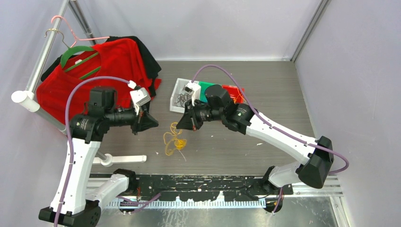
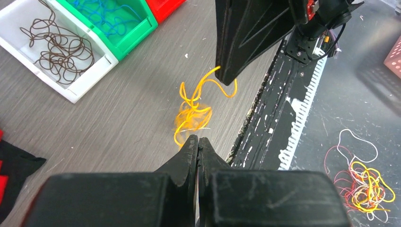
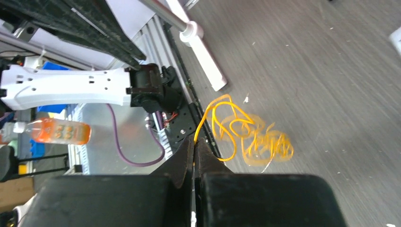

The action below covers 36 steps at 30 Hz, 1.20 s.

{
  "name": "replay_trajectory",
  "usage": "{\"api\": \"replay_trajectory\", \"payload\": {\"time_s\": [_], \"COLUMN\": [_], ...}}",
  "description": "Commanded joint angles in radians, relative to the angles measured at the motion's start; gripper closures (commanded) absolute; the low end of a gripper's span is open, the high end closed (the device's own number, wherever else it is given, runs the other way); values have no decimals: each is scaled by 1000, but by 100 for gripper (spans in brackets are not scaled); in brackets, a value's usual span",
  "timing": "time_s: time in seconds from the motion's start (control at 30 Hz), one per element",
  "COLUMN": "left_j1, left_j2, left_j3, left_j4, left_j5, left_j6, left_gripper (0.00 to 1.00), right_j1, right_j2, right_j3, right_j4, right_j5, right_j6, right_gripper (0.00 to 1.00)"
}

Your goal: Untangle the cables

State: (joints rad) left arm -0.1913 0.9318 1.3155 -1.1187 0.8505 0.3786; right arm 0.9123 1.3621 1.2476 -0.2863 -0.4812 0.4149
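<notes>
At the near edge a black, scuffed metal rail (image 1: 203,184) runs along the grey wood-grain tabletop (image 1: 265,80). Just beyond it hangs the yellow-orange cable (image 2: 191,113), a thin glossy cord bunched into loose loops above the bare wood between the two arms.

The left end effector (image 2: 197,141) is closed, its matte black tapered fingers pressed tip to tip just short of the cable's lower loops. Whether a strand is caught there cannot be told.

The right end effector (image 3: 194,142) is closed too, pinching one end of the yellow-orange cable. That strand rises in a curve from the bunch to the fingertips, and the loops below it look blurred.

Farther back, three small rectangular plastic bins stand side by side. The white bin (image 2: 94,80) holds the brown cable (image 2: 61,52), a wiry scribble of curls. The green bin (image 2: 137,38) holds the blue cable (image 2: 106,12), and beside it stands a red bin (image 2: 163,5).

At the far left a soft red garment (image 1: 113,66) hangs on a green hanger (image 1: 78,49).
</notes>
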Motion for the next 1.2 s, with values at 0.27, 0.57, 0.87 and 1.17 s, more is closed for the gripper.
{"api": "replay_trajectory", "payload": {"time_s": [0.27, 0.57, 0.87, 1.17], "left_j1": [3, 3, 3, 3], "left_j2": [-28, 2, 43, 28], "left_j3": [-165, -114, -111, -114], "left_j4": [139, 39, -24, 14], "left_j5": [31, 142, 195, 185], "left_j6": [-210, -97, 31, 14], "left_gripper": [0, 1, 30, 81], "right_j1": [-1, -2, -1, -7], "right_j2": [44, 121, 138, 130], "right_j3": [91, 188, 206, 186], "right_j4": [206, 143, 165, 220], "right_j5": [-70, -156, -195, -226], "right_j6": [129, 177, 242, 278], "right_gripper": [99, 99, 99, 99]}}
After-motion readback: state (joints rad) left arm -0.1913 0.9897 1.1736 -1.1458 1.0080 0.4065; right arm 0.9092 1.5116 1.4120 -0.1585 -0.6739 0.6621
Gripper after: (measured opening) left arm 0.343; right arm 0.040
